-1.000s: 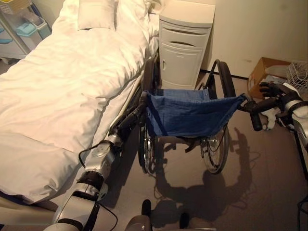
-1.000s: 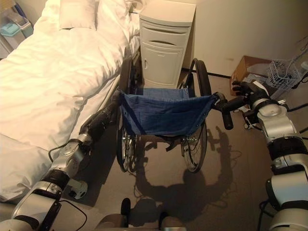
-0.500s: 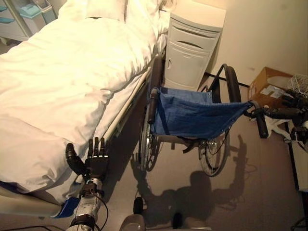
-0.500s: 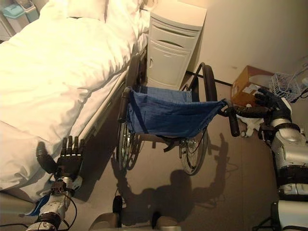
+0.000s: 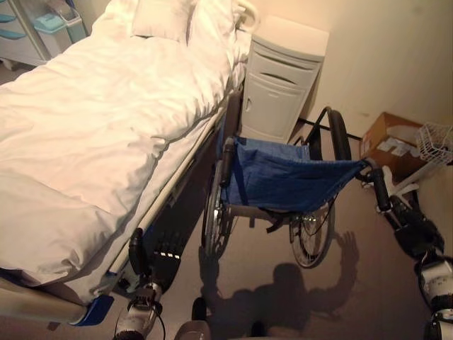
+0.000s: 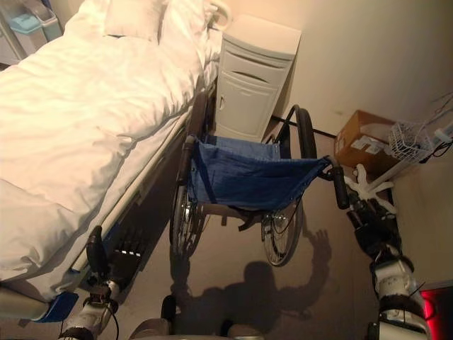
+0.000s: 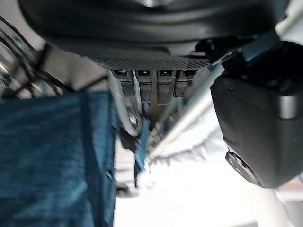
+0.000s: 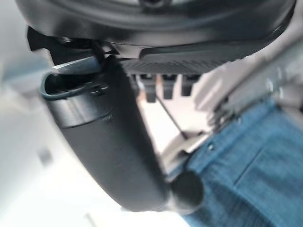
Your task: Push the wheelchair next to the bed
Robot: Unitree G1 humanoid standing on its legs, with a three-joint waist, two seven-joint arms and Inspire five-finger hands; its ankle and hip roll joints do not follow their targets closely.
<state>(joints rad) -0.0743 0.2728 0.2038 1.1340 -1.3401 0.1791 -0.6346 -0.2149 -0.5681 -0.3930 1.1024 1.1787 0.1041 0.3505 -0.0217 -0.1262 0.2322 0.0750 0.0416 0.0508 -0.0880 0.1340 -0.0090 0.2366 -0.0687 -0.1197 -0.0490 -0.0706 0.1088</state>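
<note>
The wheelchair (image 5: 290,180), with a blue cloth back and black push handles, stands close beside the white bed (image 5: 92,142), its left wheel by the bed frame. My left hand (image 5: 159,265) hangs low by the bed's side, behind the chair, fingers straight and holding nothing. In the left wrist view its straight fingers (image 7: 151,87) point past the blue cloth (image 7: 47,156). My right hand (image 5: 414,230) is just behind and below the right push handle (image 5: 380,191), open, off the grip. In the right wrist view the thumb (image 8: 109,142) stands out beside the blue cloth (image 8: 246,175).
A white bedside cabinet (image 5: 283,85) stands against the wall ahead of the wheelchair. A cardboard box (image 5: 389,138) lies on the floor at the right, near a white wire basket on a stand. Plastic drawers (image 5: 42,25) stand beyond the bed's far side.
Both hands have let go of the push handles: the left drew back first, then the right dropped off its grip. The camera has shifted; the wheelchair stays beside the bed.
</note>
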